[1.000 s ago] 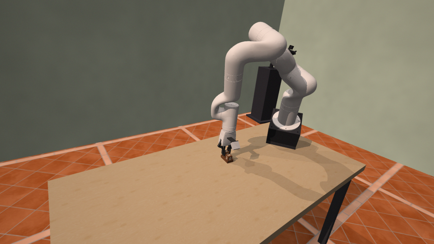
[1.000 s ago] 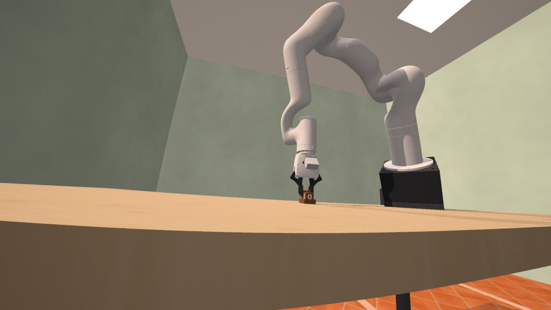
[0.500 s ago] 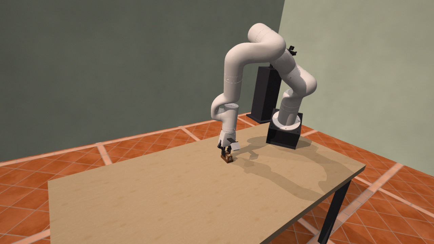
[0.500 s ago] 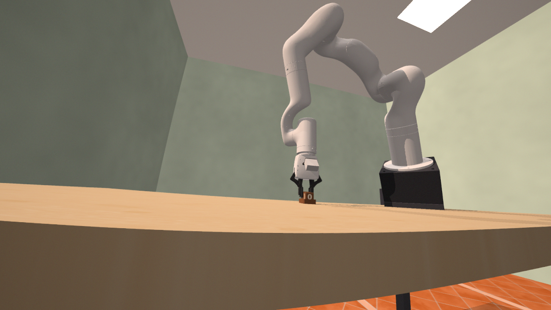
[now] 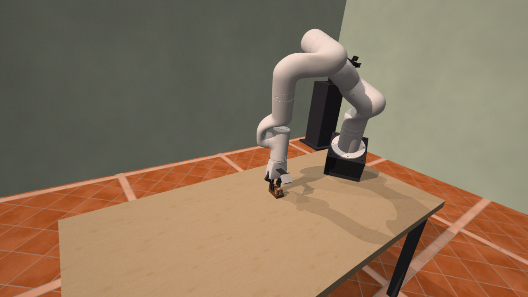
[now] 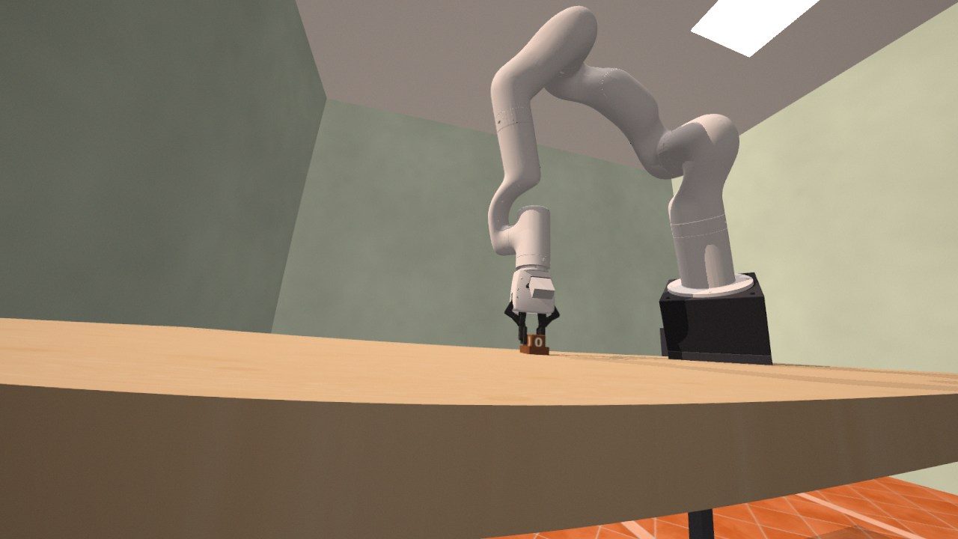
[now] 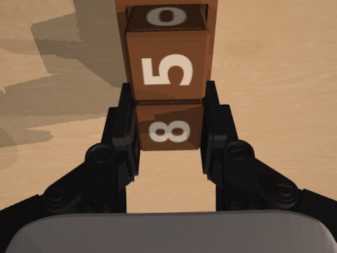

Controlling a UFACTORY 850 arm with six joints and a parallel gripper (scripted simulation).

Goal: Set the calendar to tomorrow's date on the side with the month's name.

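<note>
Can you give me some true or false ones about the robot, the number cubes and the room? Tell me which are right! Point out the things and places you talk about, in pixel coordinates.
1. The pincer (image 5: 275,186) (image 6: 531,338) (image 7: 169,102) has the cube with the 8 (image 5: 274,191) (image 6: 530,341) (image 7: 169,131) between its fingers. True.
2. The cube with the 5 (image 5: 279,191) (image 6: 539,341) (image 7: 166,67) is outside the tray (image 5: 273,194) (image 6: 534,349) (image 7: 121,21). False: it is in the tray.
3. The box under the arm (image 5: 341,166) (image 6: 723,328) is black. True.
4. The floor tiles (image 5: 192,177) (image 6: 864,502) are blue. False: they are orange.
5. The table leg (image 5: 408,254) (image 6: 700,525) is dark. True.
</note>
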